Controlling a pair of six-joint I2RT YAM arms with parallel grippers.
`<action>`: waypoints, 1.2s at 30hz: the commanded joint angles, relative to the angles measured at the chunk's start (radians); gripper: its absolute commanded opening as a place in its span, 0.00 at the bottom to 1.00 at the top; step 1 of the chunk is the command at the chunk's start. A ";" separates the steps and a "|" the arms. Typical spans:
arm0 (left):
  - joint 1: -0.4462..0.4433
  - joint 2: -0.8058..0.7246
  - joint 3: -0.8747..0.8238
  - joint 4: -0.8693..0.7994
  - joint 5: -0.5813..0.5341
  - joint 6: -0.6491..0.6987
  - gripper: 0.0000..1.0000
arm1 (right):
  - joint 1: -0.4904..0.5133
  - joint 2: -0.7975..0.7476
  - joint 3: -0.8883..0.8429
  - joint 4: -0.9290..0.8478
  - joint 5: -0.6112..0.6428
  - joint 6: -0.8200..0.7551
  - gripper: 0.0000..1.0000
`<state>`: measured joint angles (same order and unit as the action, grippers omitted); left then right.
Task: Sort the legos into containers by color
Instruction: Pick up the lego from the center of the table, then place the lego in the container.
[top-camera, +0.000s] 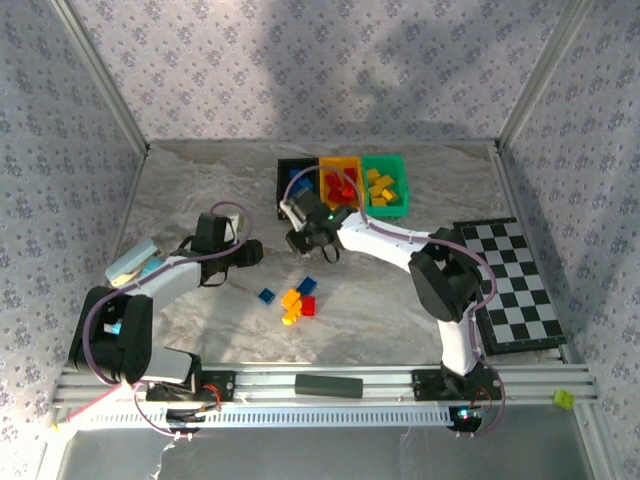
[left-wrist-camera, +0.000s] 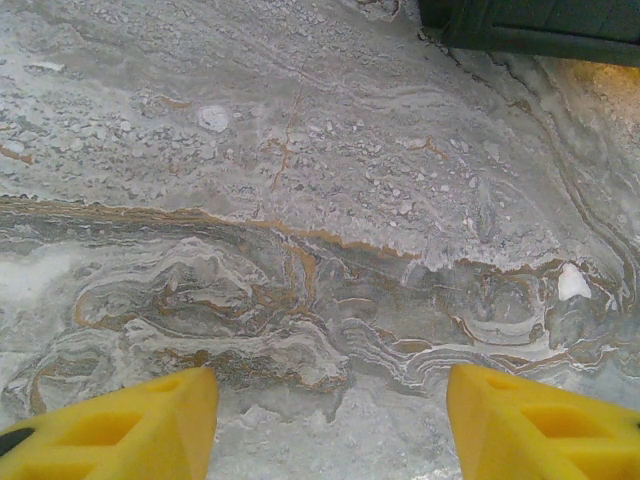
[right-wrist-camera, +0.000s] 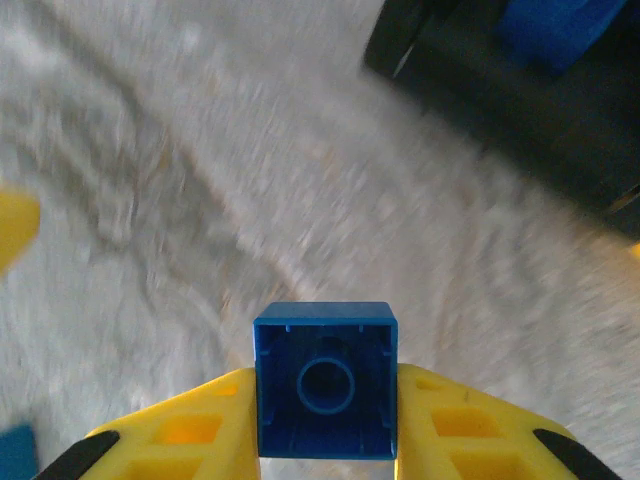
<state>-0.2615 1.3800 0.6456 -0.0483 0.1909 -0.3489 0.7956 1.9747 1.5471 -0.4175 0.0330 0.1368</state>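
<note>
The right claw (top-camera: 303, 240), seen from above, hangs just beside the black rectangular plastic bin (top-camera: 283, 190), the left claw (left-wrist-camera: 330, 400) stands partly open and empty over the marbled tabletop (left-wrist-camera: 300, 200), and the right wrist view shows its claw clamped on a small blue plastic brick (right-wrist-camera: 325, 375).

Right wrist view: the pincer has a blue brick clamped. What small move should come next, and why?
Probably carry the blue brick forward over the black bin, then release. The right pincer is shut on it just short of that bin, which already holds blue bricks.
</note>
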 joint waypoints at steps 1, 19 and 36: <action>0.008 -0.007 0.009 0.011 0.009 0.010 0.62 | -0.072 0.068 0.143 -0.025 0.030 -0.017 0.33; 0.008 -0.008 0.011 0.008 0.013 0.008 0.62 | -0.166 0.152 0.321 -0.065 -0.012 0.011 0.63; 0.007 -0.063 -0.013 -0.024 0.065 -0.029 0.62 | -0.143 -0.373 -0.380 0.098 0.027 -0.007 0.63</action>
<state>-0.2615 1.3468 0.6357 -0.0525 0.2146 -0.3573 0.6598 1.6741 1.2522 -0.3347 0.0238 0.1425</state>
